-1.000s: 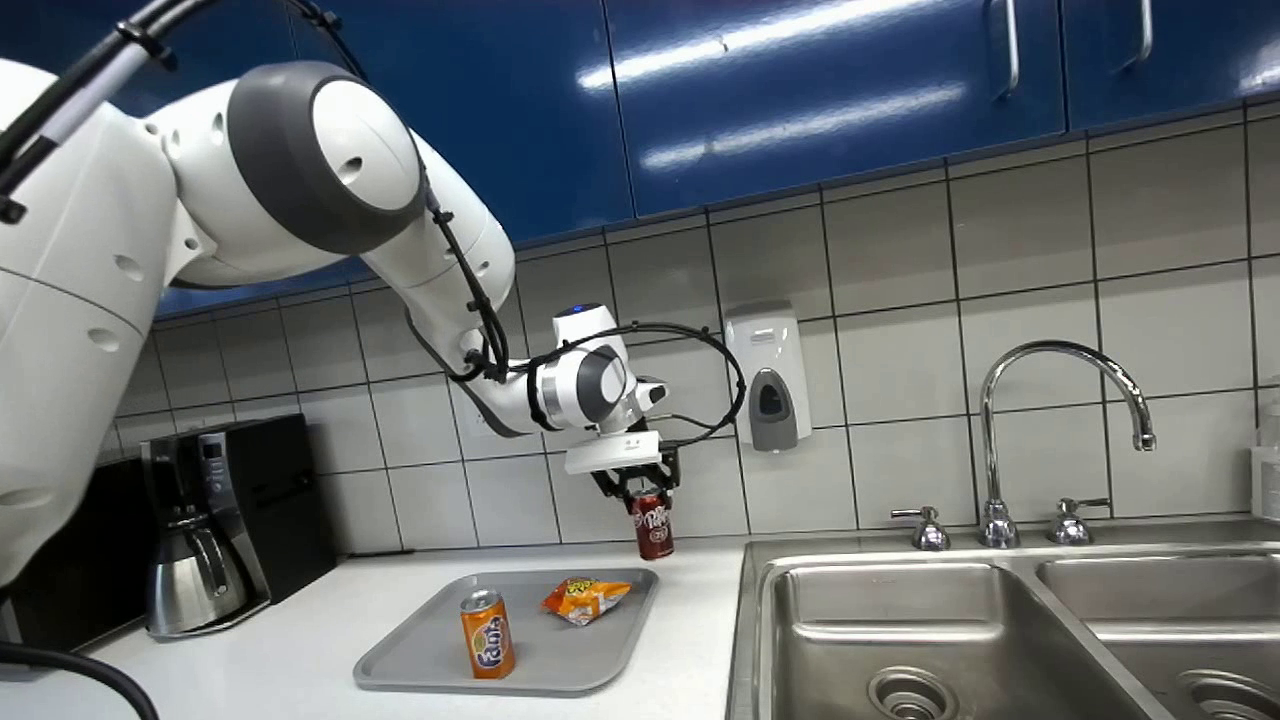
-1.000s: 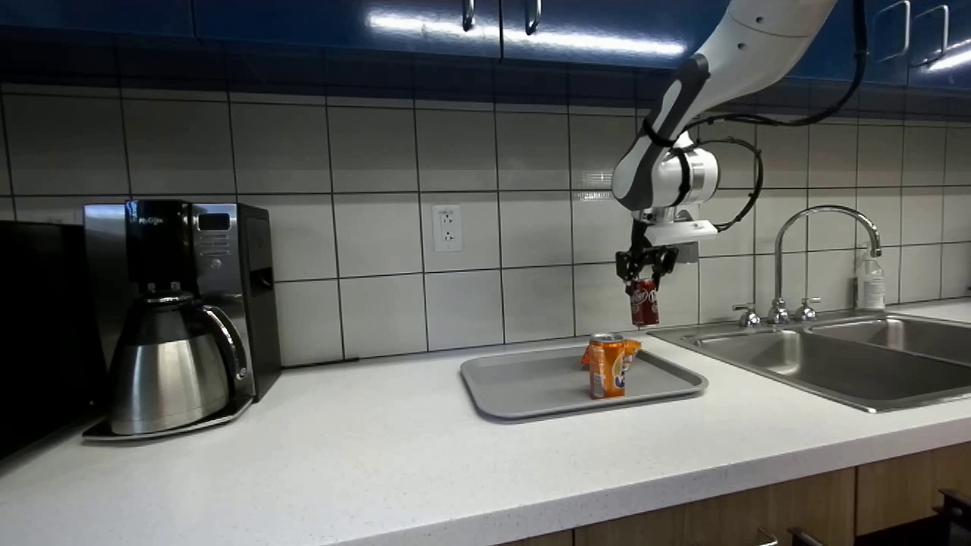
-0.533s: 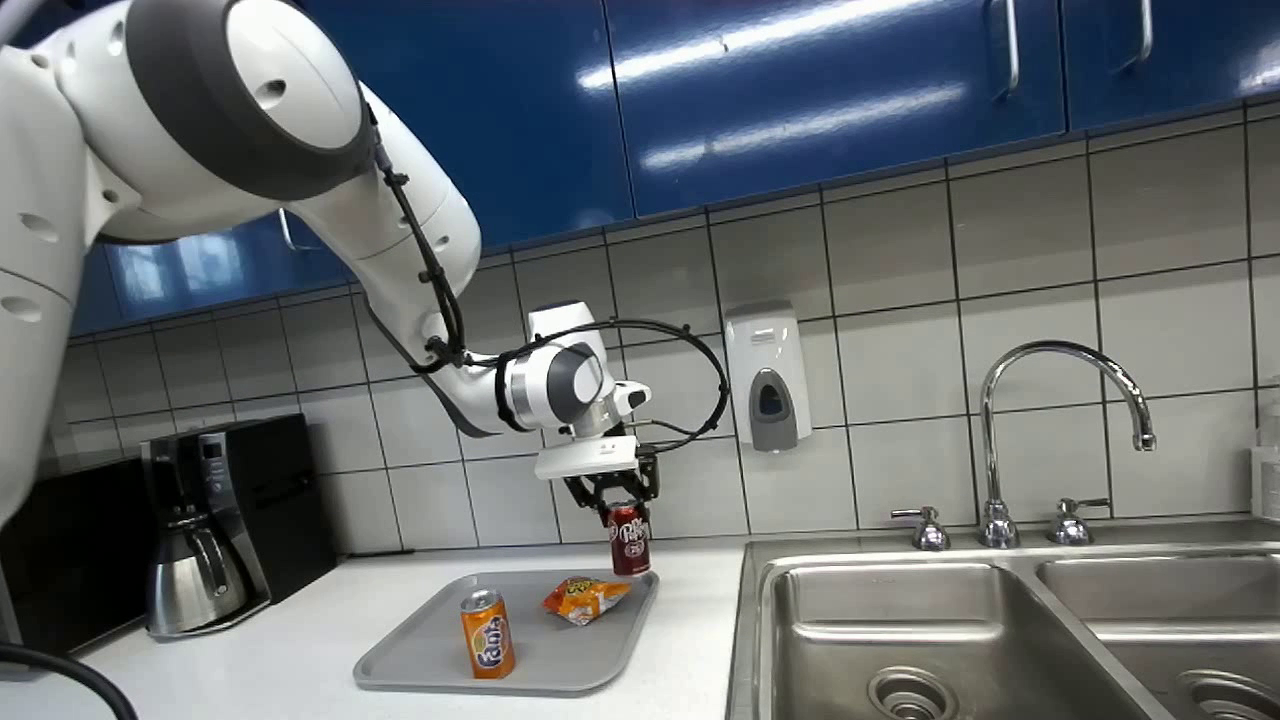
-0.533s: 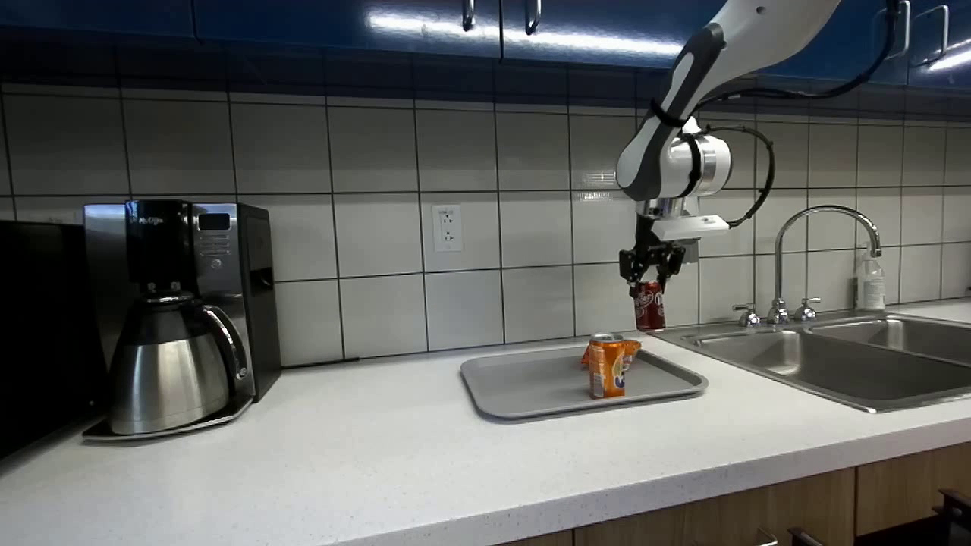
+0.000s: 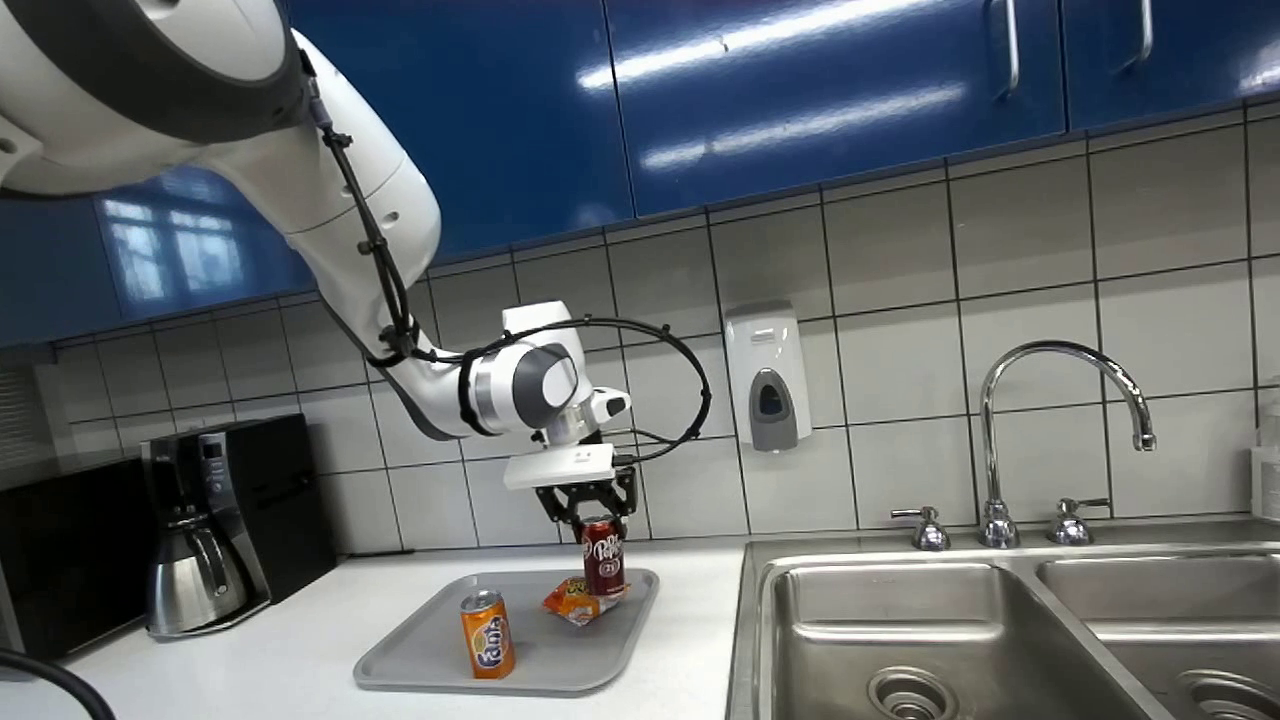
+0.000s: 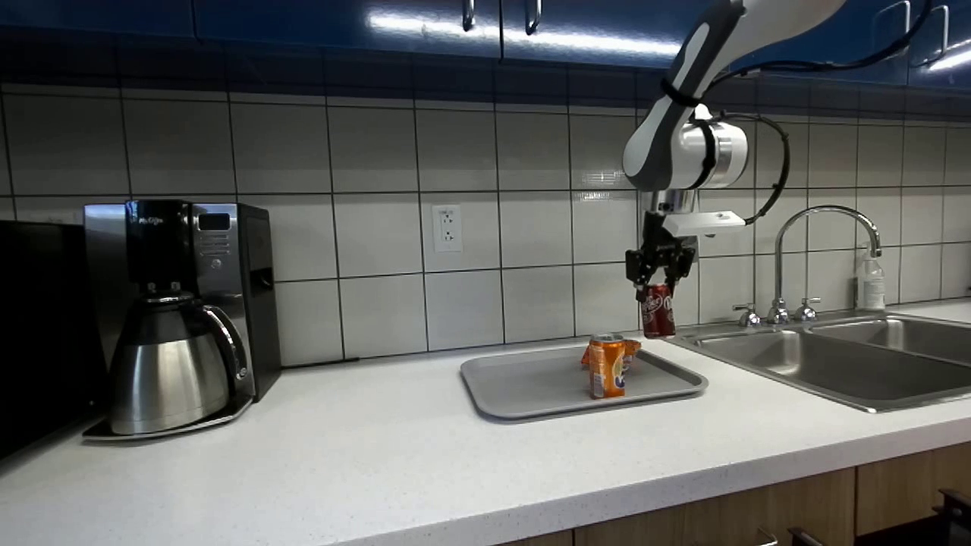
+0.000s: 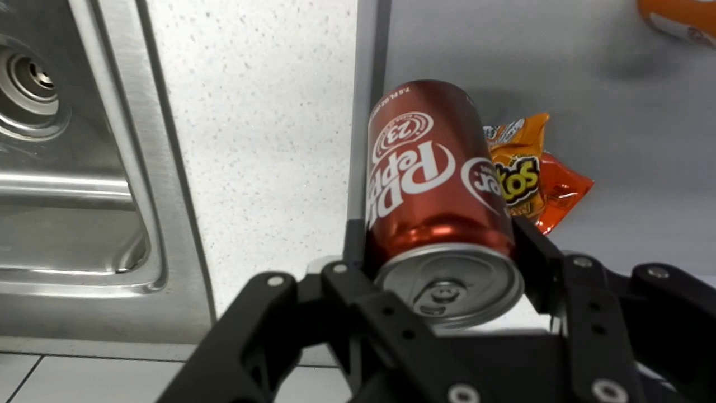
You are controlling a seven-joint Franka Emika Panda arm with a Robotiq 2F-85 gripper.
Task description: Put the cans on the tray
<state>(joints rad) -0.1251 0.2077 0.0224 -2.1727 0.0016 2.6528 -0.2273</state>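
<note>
Held in the air by its upper end, the red-brown can (image 7: 433, 162) is clasped between the black fingers (image 7: 537, 257) of my gripper (image 7: 442, 240). It hangs slightly tilted near the back right part of the grey tray (image 5: 430, 640). In an exterior view this can (image 5: 604, 562) partly covers the orange packet behind it; in the wrist view its far end lies beside the tray's rim. The orange can (image 5: 488, 635) stands upright on the tray, toward the front. Only an edge of that orange can (image 7: 685, 19) enters the wrist view.
An orange snack packet (image 7: 523, 173) lies on the tray close to the held can. The steel sink (image 5: 900, 610) with its tall faucet (image 6: 781, 258) adjoins the counter beside the tray. A coffee maker (image 6: 182, 318) stands at the other end, and a soap dispenser (image 5: 768, 380) hangs on the wall.
My gripper has carried the red-brown can sideways, so that it overlaps the packet and tray in an exterior view. The tray, packet and orange can have stayed in place.
</note>
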